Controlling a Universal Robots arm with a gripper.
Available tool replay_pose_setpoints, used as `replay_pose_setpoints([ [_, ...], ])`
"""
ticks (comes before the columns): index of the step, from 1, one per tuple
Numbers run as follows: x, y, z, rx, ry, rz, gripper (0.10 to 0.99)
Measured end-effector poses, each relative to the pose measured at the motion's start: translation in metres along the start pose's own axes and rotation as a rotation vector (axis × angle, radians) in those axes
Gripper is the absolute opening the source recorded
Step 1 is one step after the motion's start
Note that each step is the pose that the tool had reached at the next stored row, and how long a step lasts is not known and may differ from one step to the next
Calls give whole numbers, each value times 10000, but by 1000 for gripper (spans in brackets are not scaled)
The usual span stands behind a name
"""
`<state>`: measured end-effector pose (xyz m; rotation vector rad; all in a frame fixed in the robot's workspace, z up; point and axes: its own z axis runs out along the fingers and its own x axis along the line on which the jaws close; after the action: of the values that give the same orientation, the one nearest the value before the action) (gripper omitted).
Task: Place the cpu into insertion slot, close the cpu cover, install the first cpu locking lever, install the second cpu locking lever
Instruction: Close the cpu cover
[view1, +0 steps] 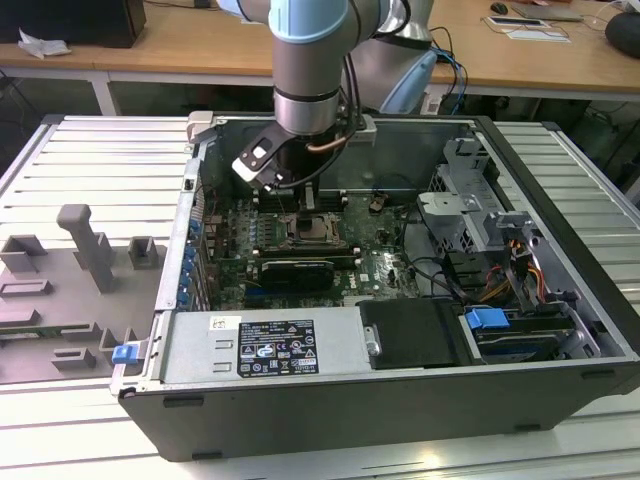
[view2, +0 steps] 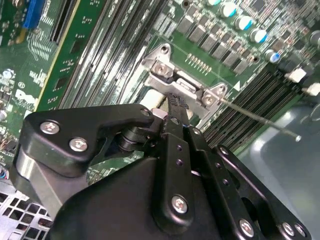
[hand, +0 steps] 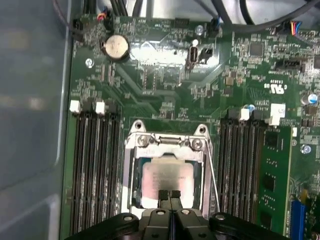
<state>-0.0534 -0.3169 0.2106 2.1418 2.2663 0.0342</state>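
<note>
Cpu (hand: 167, 177) right under the fingertips (hand: 163, 194) in the first wrist view. The two black tips are pressed together with nothing between them, and the gripper (hand: 169, 194) hangs over the chip's near edge. Whether the tips actually touch the metal, I cannot tell.

The chip lies flat in the insertion slot (hand: 200, 137), its pale top showing through the square opening of the cpu cover (hand: 136, 175). The cover lies down around it.

A thin metal lever (hand: 212, 175) runs along one side of the socket. In the second wrist view that lever (view2: 260, 120) slants out from the socket's corner across the memory slots (view2: 250, 100).

Long black memory slots (hand: 95, 165) flank the socket on both sides. Green circuit board (hand: 165, 85) spreads around them, with a round coin battery (hand: 115, 46) further off.

In the exterior view the arm (view1: 310, 60) drops from the top centre of the frame into the open computer case (view1: 560, 330). The socket sits just above and left of the frame's middle. A grey tray (view1: 60, 290) lies at the left edge, and a wooden desk (view1: 200, 40) runs across the top.
</note>
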Motion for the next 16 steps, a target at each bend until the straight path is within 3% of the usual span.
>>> replay_pose_setpoints([
  [6,6,-25,47,3,1,-153,106],
  [9,5,18,53,1,4,-168,106],
  [14,7,26,-53,1,4,-170,106],
  [16,6,42,-54,1,6,-170,106],
])
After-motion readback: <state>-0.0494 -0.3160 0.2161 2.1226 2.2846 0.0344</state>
